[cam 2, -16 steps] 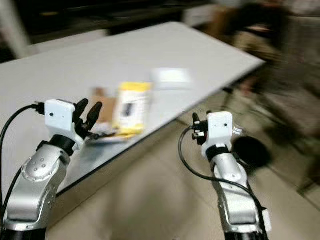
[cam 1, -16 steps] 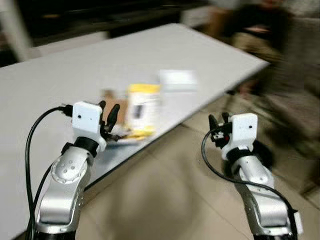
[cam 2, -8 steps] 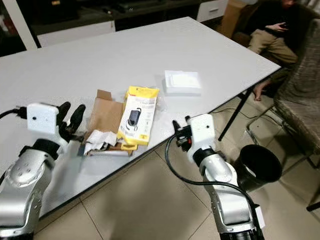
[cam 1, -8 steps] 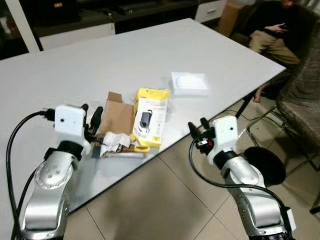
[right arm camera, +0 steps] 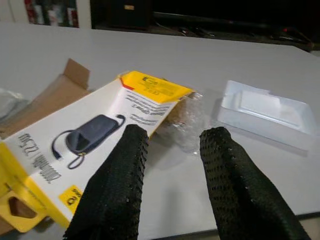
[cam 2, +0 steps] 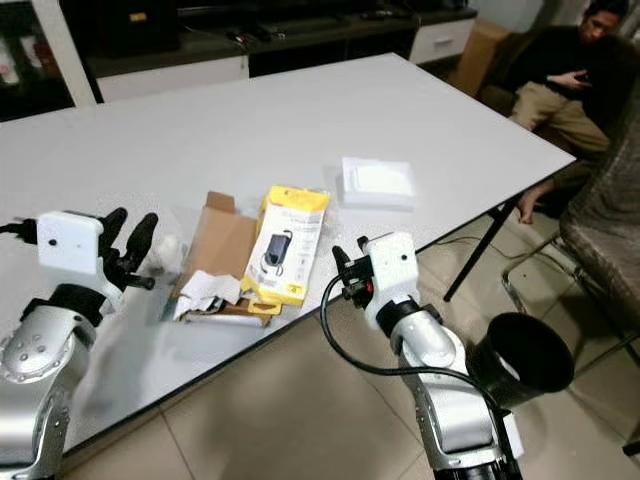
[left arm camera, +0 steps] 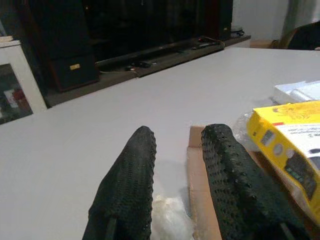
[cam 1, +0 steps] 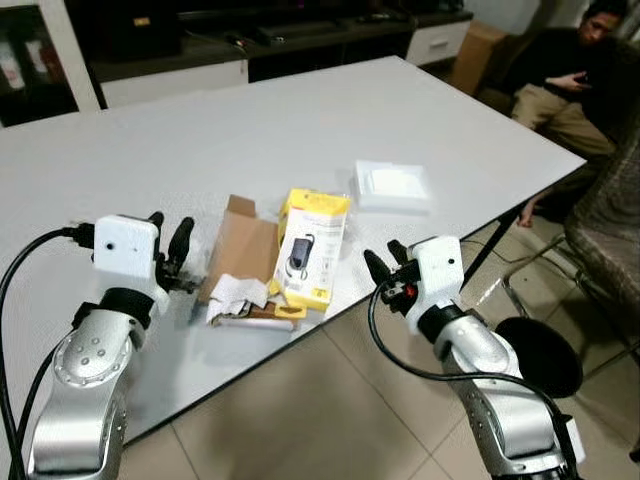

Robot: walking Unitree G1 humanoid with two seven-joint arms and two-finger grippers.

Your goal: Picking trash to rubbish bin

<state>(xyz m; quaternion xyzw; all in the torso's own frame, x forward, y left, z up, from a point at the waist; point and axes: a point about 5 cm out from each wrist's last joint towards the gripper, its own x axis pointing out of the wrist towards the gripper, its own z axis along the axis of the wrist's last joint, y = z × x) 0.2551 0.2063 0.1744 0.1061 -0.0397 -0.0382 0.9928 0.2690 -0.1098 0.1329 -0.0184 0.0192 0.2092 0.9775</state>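
Note:
Trash lies near the white table's [cam 1: 250,120] front edge: a yellow package [cam 1: 311,245], a brown cardboard piece [cam 1: 240,248] and crumpled white paper [cam 1: 232,294]. A white plastic tray [cam 1: 393,185] sits further right. My left gripper [cam 1: 168,233] hovers open just left of the cardboard, with a clear plastic wad [cam 2: 165,250] beside it. At the table edge, my right gripper [cam 1: 384,260] is open and points at the yellow package [right arm camera: 100,130], empty. The black rubbish bin [cam 2: 520,358] stands on the floor to my right.
A person [cam 1: 570,80] sits at the far right beyond the table corner. A patterned chair [cam 1: 610,230] stands at the right edge near the bin. Dark cabinets [cam 1: 250,30] line the wall behind the table. Tiled floor [cam 1: 300,410] runs below the table edge.
The camera has swung and steadied from a blur, so the whole scene shifted. My right gripper now sits closer to the table edge by the yellow package. Both grippers stay open.

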